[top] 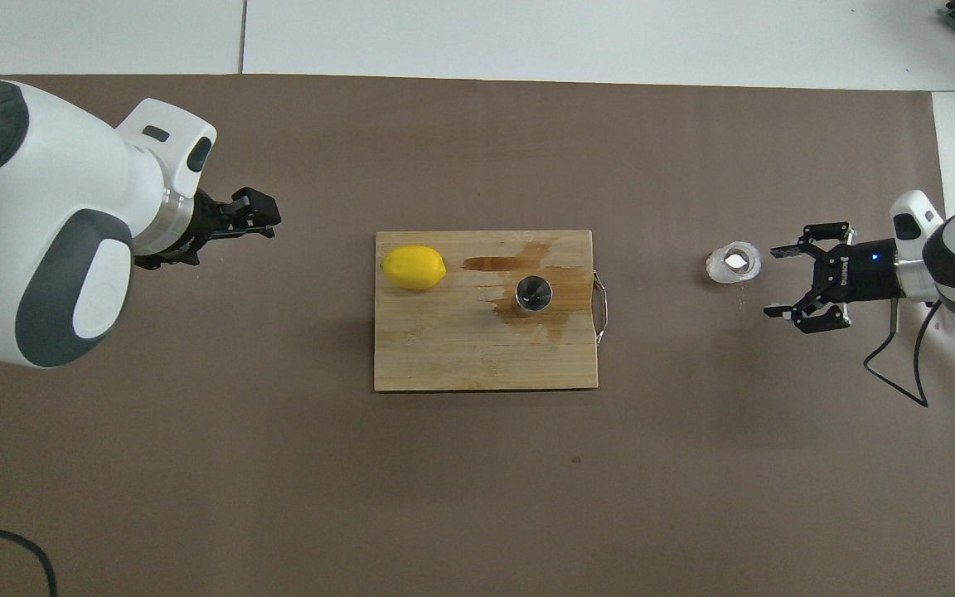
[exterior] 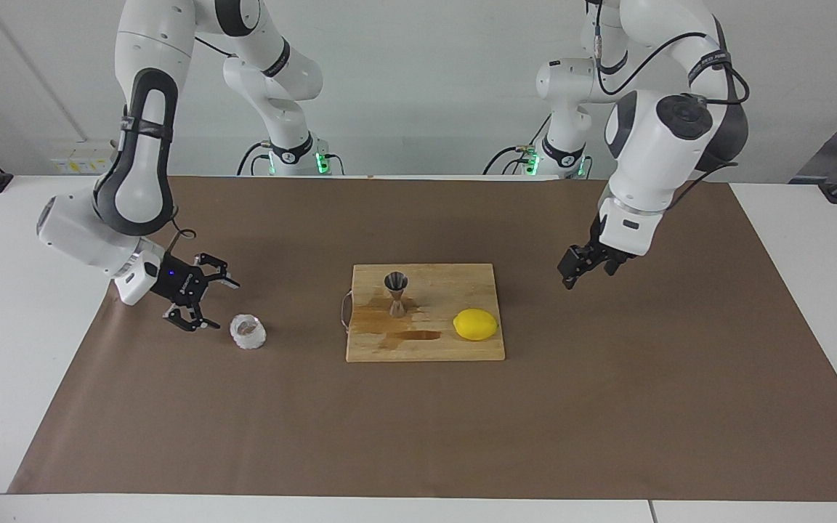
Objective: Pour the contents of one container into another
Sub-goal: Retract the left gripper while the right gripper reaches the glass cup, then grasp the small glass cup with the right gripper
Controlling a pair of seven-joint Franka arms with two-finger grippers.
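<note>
1. Steel jigger (exterior: 396,293) sits on the board, glass cup on the brown table cover (exterior: 607,407); largest item there is the wooden cutting board (exterior: 462,349), mid-table.
2. Right gripper (exterior: 208,303): fingers spread wide, apart from the cup, just beside it toward the right arm's end of the table. In the overhead view the gripper (top: 786,282) lies at the cup's (top: 734,263) 3 o'clock.
3. Left gripper (exterior: 567,280): hangs over bare cover off the board's left-arm end; its fingers are open. Arm moves.
4. Lemon (exterior: 475,324): on the board, at the jigger's 9 o'clock in the overhead view.
5. Jigger: upright on the board amid a wet brown stain (exterior: 389,328).
6. Cup: on the cover, well apart from the board.
</note>
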